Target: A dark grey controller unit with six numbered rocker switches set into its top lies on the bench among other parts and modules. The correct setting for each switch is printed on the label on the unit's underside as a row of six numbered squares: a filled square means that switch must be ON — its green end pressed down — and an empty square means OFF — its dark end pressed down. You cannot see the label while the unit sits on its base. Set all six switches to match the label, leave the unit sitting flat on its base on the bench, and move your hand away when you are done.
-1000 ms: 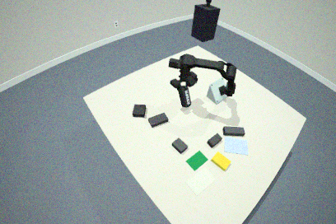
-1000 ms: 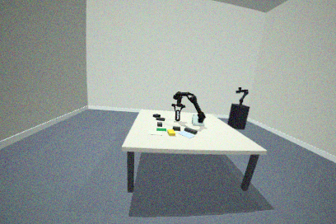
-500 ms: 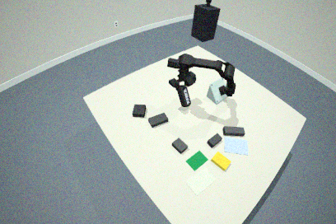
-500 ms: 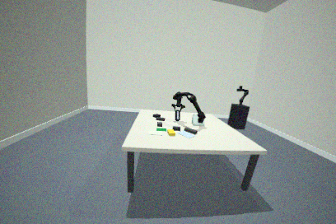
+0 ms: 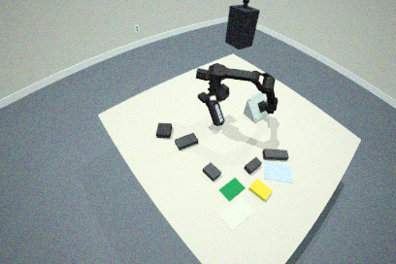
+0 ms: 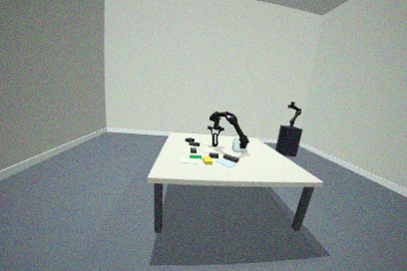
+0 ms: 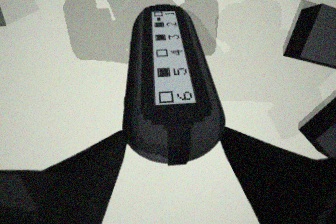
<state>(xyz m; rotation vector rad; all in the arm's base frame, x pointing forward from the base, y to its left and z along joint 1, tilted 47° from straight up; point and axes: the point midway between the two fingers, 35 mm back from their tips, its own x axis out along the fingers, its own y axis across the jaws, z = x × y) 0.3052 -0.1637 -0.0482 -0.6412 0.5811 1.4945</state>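
At six o'clock in the wrist view, the tool [image 5: 212, 99] [image 6: 215, 131] [image 7: 173, 134] pinches the controller unit [image 5: 216, 113] [image 6: 214, 139] [image 7: 174, 55] above the tabletop [image 5: 148, 146] [image 6: 236, 174] [image 7: 55, 100]. Its label [image 7: 173, 57] runs toward twelve: 2, 3, 5 filled; 4, 6 empty; 1 apparently empty. Hold steady; confirm square 1 before turning.

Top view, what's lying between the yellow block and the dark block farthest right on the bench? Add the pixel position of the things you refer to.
The left part of the pale blue sheet [image 5: 279, 172] [image 6: 226, 162], as the top view shows.
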